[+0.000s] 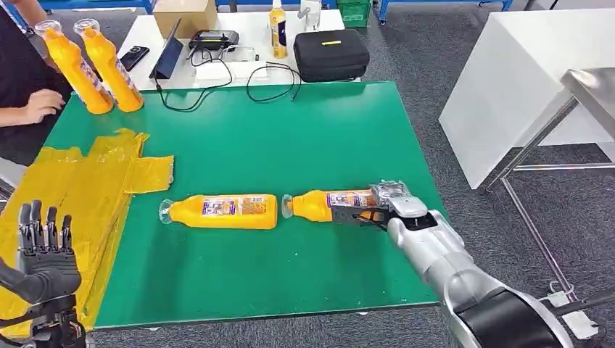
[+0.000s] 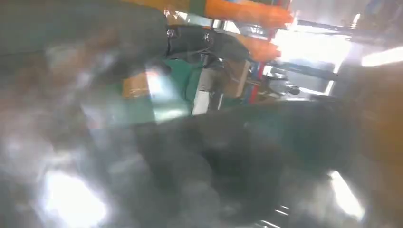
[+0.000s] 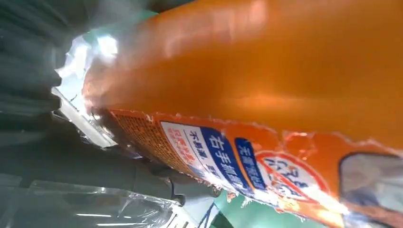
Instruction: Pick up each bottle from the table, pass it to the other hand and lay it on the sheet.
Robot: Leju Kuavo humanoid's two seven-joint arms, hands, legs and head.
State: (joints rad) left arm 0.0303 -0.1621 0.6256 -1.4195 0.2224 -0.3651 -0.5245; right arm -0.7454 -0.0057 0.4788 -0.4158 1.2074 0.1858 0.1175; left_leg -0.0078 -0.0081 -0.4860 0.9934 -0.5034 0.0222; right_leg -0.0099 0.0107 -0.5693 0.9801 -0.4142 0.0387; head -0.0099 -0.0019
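Two orange bottles lie on their sides on the green table (image 1: pixel 290 130). My right hand (image 1: pixel 384 205) wraps its dark fingers around the base end of the right bottle (image 1: pixel 319 205), which rests on the table. The right wrist view shows this bottle (image 3: pixel 266 71) and its label very close. The left bottle (image 1: pixel 225 211) lies free, cap pointing left. The crumpled yellow sheet (image 1: pixel 87 188) covers the table's left side. My left hand (image 1: pixel 45 250) is raised over the sheet's near edge, fingers upright and apart, holding nothing.
Two more orange bottles (image 1: pixel 94 69) stand at the table's back left corner, beside a person's hand (image 1: pixel 40 104). A white table behind carries a black case (image 1: pixel 330 54), cables and a small bottle (image 1: pixel 278 29). A white block (image 1: pixel 522 87) and a metal frame (image 1: pixel 537 145) stand to the right.
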